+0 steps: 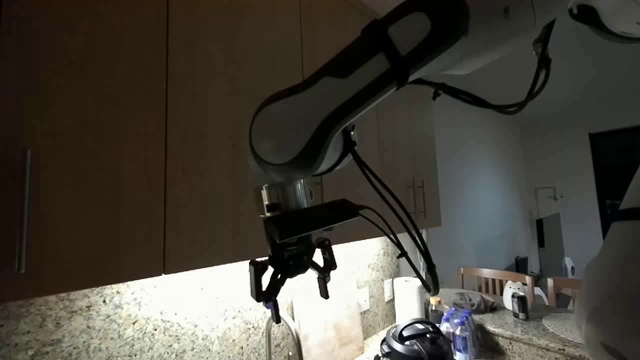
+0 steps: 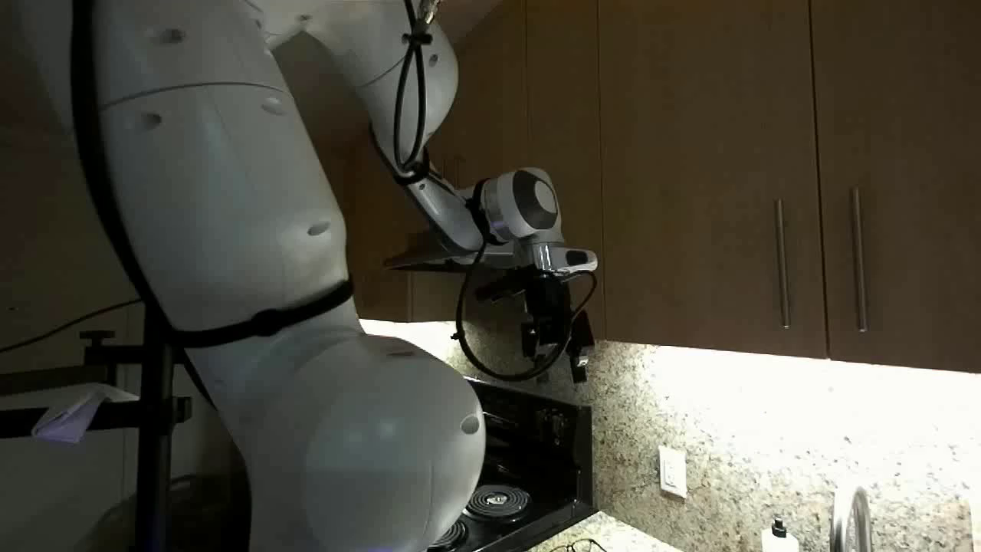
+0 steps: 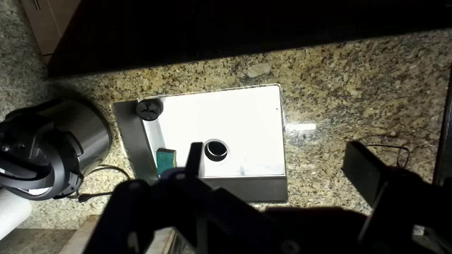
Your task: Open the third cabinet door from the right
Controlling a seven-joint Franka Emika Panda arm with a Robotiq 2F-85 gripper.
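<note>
The third cabinet door from the right [image 1: 327,30] appears to be the brown wood upper door largely hidden behind the arm in an exterior view. It looks shut. A bit of a slim metal bar handle [image 1: 320,191] shows behind the wrist. I cannot pick this door out in the other views. My gripper [image 1: 300,300] points down with its fingers spread apart and nothing between them. It hangs around the lower edge of the upper cabinets, apart from any handle. It also shows in an exterior view [image 2: 556,362] and, over the sink area, in the wrist view [image 3: 273,155].
Wider brown doors [image 1: 100,125] with bar handles line the wall. Below me are a steel sink [image 3: 247,188], a faucet [image 1: 269,340] and a pressure cooker [image 1: 417,342]. A paper towel roll [image 1: 409,300] and bottles [image 1: 462,340] stand farther right. A black stove [image 2: 529,491] shows too.
</note>
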